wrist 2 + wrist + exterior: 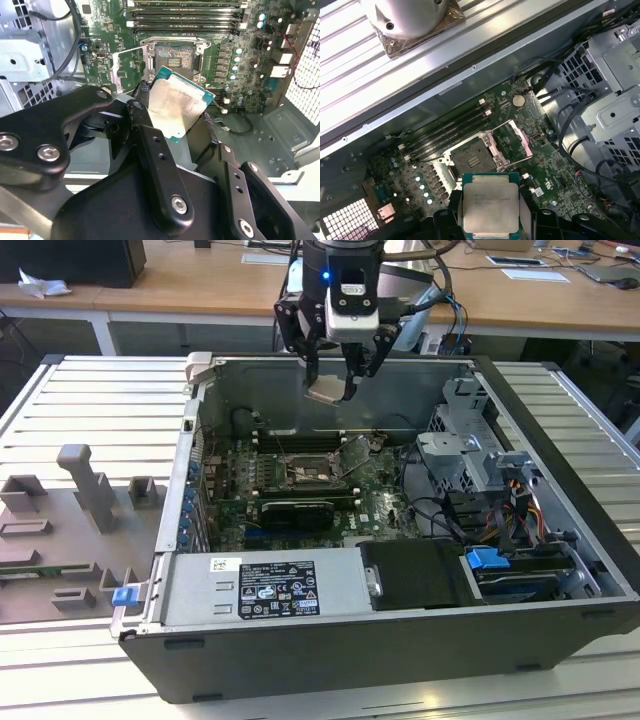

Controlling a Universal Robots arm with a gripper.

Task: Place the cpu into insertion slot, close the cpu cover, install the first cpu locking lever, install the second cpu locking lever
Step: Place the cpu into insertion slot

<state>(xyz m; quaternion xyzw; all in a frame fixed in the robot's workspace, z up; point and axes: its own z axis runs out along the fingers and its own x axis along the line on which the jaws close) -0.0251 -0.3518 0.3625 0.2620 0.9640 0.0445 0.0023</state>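
1. In the upper middle of the exterior view, the gripper (341,382) is hanging above the open computer case (560,490), near the case's far wall
2. Its black fingers (155,150) are clamping the cpu (326,393) by two opposite edges, and in this view the chip is sitting tilted between them
3. In both wrist views the cpu (177,107) (490,207) is showing its pale silver top with a thin green border around it, and it is being held in the air, well apart from the board below
4. The insertion slot (303,468) is lying uncovered near the centre of the exterior view, set into the green circuit board (380,505) just in front of the long black memory slots (300,440); its dark contact field is showing in both wrist views (175,57) (471,161)
5. The cpu cover (357,450) is standing swung up and open just beside the slot, on the exterior view's right of it; in the first wrist view its silver frame (493,145) is lying back from the socket, with green board showing through the cut-out
6. The case is resting on a slatted metal table (90,410), and grey fixture blocks (85,485) are sitting at the exterior view's left, well apart from the gripper
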